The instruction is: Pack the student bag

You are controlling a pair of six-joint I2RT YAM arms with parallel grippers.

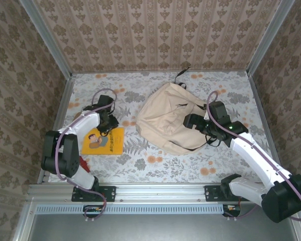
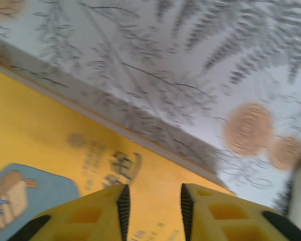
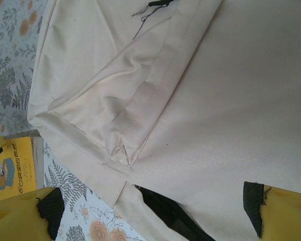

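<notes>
The student bag (image 1: 170, 118), cream fabric with a black strap (image 3: 175, 213), lies slumped in the middle of the table and spreads across the right wrist view (image 3: 215, 100). My right gripper (image 1: 190, 122) hovers at its right side, jaws wide open (image 3: 153, 208) with bag fabric below them and nothing gripped. A yellow picture book (image 1: 104, 141) lies flat at the left. My left gripper (image 1: 109, 123) is low over the book's top right corner (image 2: 50, 140). Its yellow fingers (image 2: 153, 206) stand a narrow gap apart, with the cover showing between them.
The floral tablecloth (image 1: 155, 163) covers the table, with patterned walls on three sides. A small red item (image 1: 83, 161) lies by the left arm's base. A black strap loop (image 1: 180, 75) sticks out behind the bag. The book (image 3: 10, 168) also sits left of the bag.
</notes>
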